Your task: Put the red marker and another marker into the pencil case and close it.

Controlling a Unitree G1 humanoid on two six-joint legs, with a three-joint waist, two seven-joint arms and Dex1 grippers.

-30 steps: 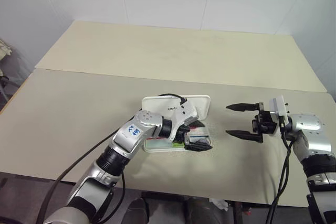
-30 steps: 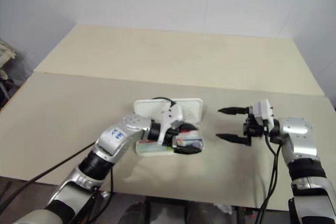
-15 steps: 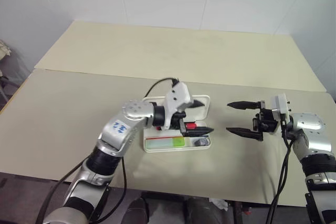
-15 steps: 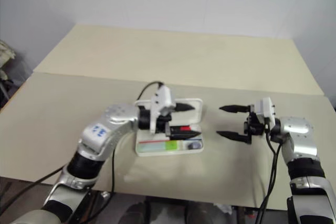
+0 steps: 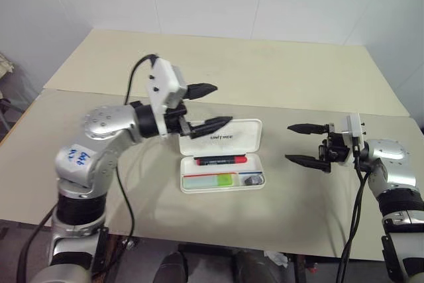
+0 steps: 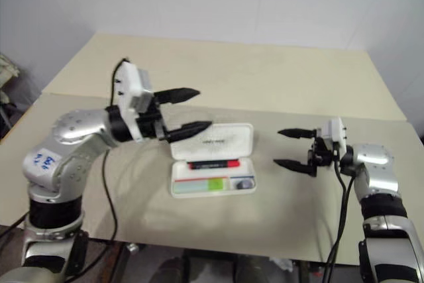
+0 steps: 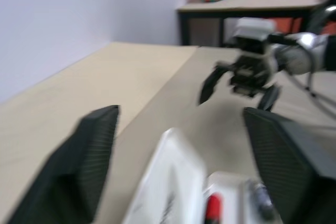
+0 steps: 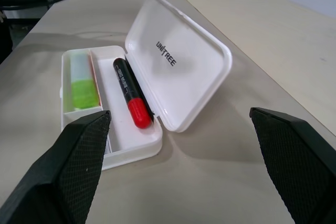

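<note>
Left gripper (image 5: 209, 105) hangs above the table, over the far left edge of the pencil case (image 5: 222, 156), its two black fingers spread apart and holding nothing. Right gripper (image 5: 306, 144) hovers level just to the right of the case, jaws wide and empty, pointing toward it.

Both markers already lie inside the open case: the red marker (image 5: 220, 160) along the hinge side of the tray, the pale green marker (image 5: 209, 180) in the front compartment, with a small grey-blue object (image 5: 249, 179) beside it. The lid (image 5: 230, 136) stands open, tilted back at a slant.

Loading looks done, so the step in hand is closing. That calls for a finger to get under or behind the lid's far edge, swing it forward over the tray and press it shut, perhaps with the other gripper steadying the case.
</note>
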